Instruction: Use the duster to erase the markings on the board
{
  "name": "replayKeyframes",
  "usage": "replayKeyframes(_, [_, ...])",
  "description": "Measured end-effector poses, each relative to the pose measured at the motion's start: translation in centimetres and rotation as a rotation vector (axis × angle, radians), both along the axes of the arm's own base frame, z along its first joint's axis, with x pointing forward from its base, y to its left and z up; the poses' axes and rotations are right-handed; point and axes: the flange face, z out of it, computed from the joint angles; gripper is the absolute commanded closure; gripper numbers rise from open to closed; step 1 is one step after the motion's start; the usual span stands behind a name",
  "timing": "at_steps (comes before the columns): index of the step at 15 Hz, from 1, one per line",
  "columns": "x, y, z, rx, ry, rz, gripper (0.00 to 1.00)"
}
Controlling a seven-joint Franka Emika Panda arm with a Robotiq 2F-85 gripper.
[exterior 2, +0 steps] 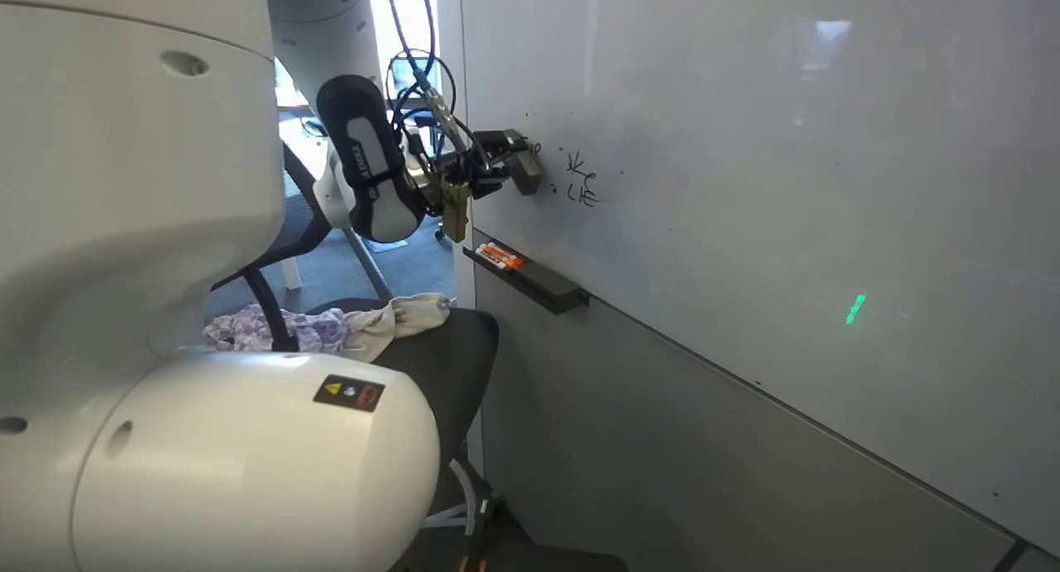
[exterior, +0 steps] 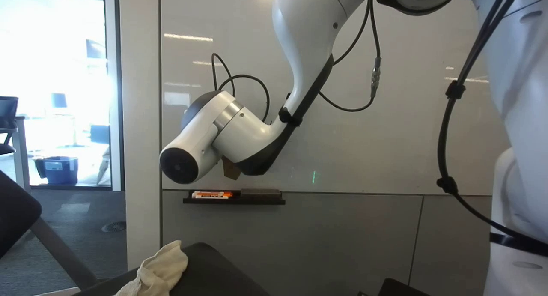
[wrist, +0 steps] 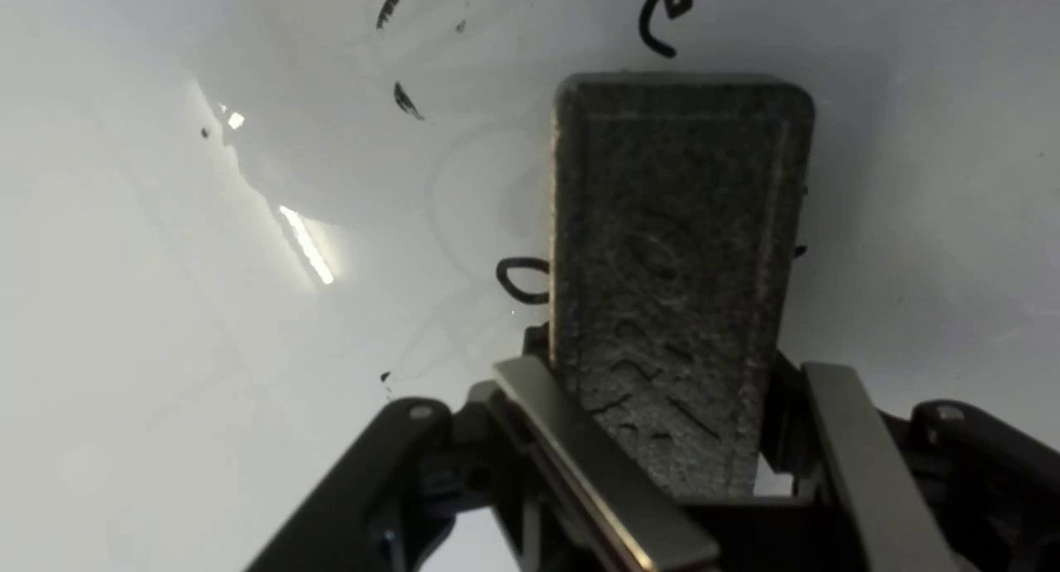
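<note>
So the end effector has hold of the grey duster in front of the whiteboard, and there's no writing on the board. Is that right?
The no-writing part is wrong: the whiteboard carries black markings, seen in an exterior view and close up in the wrist view. The rest holds: the end effector grips the grey duster in front of the whiteboard.

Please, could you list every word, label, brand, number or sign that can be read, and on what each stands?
"LIE" or "CIE", first letter unclear: markings on the board.
Perhaps "JK" and "e": the line above.
Perhaps "FRANKA", blurred: the arm.
Yellow warning triangle: sticker on the arm.
Unreadable: strokes partly hidden by the duster.
Too small: print on the markers and the blue bin.
</note>
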Motion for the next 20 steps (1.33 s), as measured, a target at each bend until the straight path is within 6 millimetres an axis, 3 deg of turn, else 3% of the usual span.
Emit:
replayKeyframes(6, [-1.9,-2.4,-1.8,-0.004,0.045,-0.065,0.69])
replayKeyframes(11, [-4.8,-5.9,-0.4,0.023,0.054,-0.151,0.69])
replayKeyframes(16, [-7.4,-9.3,-3.2,0.219,0.254,-0.133,0.69])
replayKeyframes(20, [-9.0,-9.5,-3.5,0.408,0.393,-0.028,0.69])
